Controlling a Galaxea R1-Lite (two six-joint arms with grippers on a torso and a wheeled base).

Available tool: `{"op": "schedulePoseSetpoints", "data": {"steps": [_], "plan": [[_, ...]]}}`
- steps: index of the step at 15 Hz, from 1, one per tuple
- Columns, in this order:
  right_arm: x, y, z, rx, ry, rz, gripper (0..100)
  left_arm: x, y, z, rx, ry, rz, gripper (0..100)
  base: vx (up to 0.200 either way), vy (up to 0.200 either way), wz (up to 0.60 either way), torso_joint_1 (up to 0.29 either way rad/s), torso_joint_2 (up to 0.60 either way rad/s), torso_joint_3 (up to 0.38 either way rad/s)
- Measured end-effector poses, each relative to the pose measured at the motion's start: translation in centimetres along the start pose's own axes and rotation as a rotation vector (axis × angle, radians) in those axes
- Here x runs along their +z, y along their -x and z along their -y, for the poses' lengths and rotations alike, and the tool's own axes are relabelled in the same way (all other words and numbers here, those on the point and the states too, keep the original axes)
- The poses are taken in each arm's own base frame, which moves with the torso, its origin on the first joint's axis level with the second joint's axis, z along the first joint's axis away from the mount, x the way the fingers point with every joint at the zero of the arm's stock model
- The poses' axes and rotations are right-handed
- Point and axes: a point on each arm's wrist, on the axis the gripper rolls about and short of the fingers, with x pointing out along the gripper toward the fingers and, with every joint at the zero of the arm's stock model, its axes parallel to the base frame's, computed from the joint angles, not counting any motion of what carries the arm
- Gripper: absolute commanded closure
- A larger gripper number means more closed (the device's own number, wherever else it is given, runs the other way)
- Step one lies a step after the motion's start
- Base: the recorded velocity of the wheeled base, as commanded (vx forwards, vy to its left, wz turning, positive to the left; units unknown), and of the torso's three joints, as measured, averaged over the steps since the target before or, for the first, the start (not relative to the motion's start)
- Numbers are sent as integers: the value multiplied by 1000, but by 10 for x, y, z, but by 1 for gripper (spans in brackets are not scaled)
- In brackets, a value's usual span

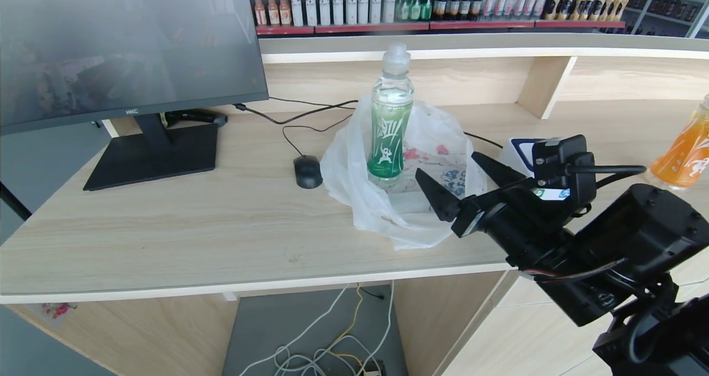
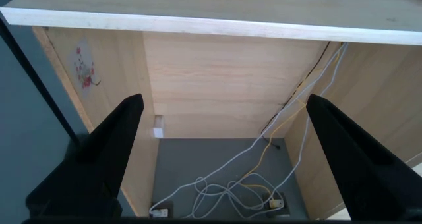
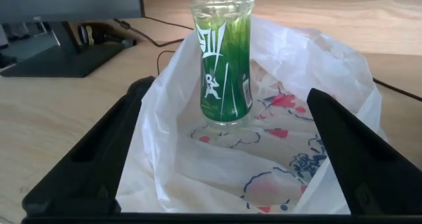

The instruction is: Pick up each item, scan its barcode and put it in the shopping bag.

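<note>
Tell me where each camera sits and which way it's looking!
Head view: on the robot's head, looking forward and down at the wooden counter and the green bottle standing in the shopping bag; the open right gripper shows.
Left wrist view: on the left wrist, low in front of the counter, facing cables underneath; the open left gripper frames them.
Right wrist view: on the right wrist, facing the bottle in the bag, between its own fingers.
Shared: head and right wrist views both show bottle and bag.

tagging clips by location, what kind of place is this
Most likely a shop checkout. Shelves of bottled drinks line the back, a monitor stands on the wooden counter, and a bottle stands in a plastic bag.
</note>
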Motion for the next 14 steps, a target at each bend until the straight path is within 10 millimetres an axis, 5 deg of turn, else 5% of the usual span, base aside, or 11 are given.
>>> {"op": "schedulePoseSetpoints", "data": {"steps": [14], "plan": [[17, 31, 8, -8, 4, 7, 0, 0, 0, 0, 0, 6, 3, 0, 0, -200, 0, 4, 4, 2]]}}
